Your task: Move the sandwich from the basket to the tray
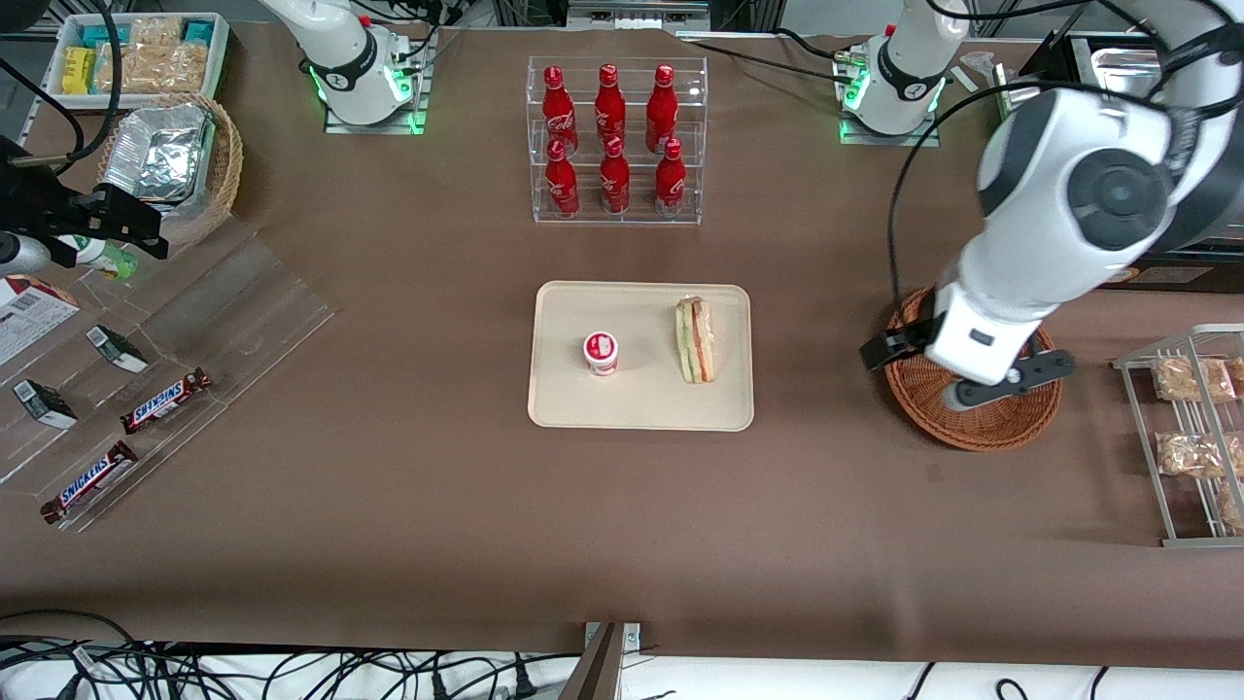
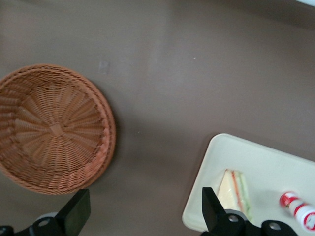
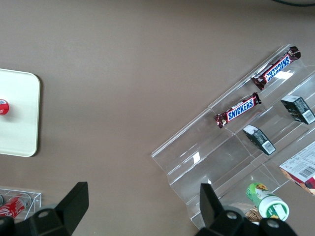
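The sandwich (image 1: 695, 339) (image 2: 235, 191), a wrapped triangular wedge, lies on the cream tray (image 1: 641, 403) (image 2: 266, 162), on the part nearest the basket. The reddish-brown wicker basket (image 1: 982, 433) (image 2: 54, 128) holds nothing and stands beside the tray, toward the working arm's end of the table. My left arm's gripper (image 1: 972, 374) (image 2: 142, 196) hangs above the basket's edge nearest the tray. It is open wide, and bare table and the tray's edge show between its black fingers (image 2: 74, 214).
A small red-and-white cup (image 1: 601, 352) (image 2: 298, 209) stands on the tray. A clear rack of red bottles (image 1: 615, 141) is farther from the camera. A wire rack with snack packets (image 1: 1191, 428) is by the basket. A clear stand with Snickers bars (image 1: 165, 401) lies toward the parked arm's end.
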